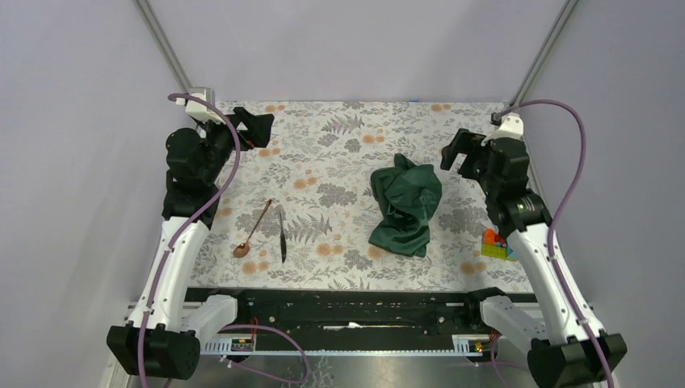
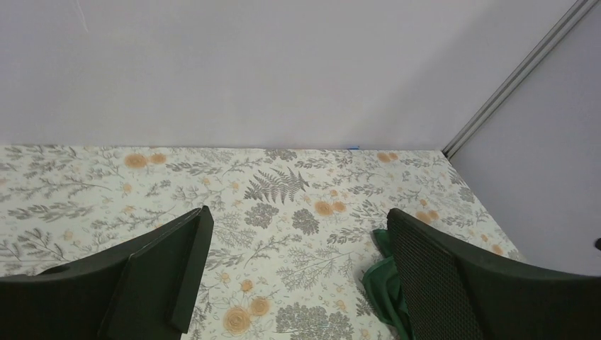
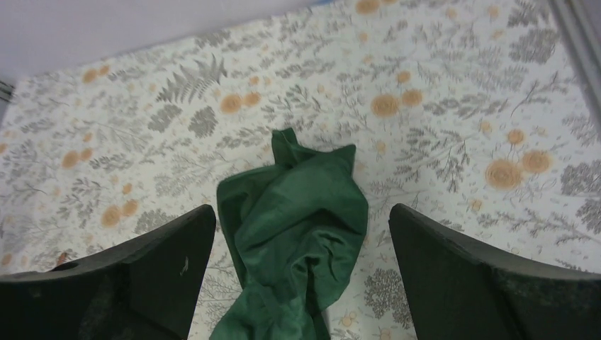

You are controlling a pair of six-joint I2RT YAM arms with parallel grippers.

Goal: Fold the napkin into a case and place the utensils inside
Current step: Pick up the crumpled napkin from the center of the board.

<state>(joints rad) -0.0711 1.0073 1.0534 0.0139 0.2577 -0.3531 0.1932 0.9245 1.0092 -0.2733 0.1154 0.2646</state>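
In the top view we've got the napkin (image 1: 406,206) sitting just right of centre on the floral tablecloth (image 1: 339,137), a crumpled green heap and not folded into anything. The spoon (image 1: 254,230) and the black knife (image 1: 282,234) lie side by side at lower left of centre. They're close but apart, and well clear of the cloth.

The left gripper (image 2: 298,255) is up in the upper left of the top view, fingers spread wide with nothing in them. In its wrist view a bit of green peeks in at lower right. The right gripper (image 3: 303,234) sits to the upper right of the napkin, also wide open and empty, and its camera frames the heap between the two fingers. Some bright toy blocks (image 1: 495,245) sit at the right edge by that arm.
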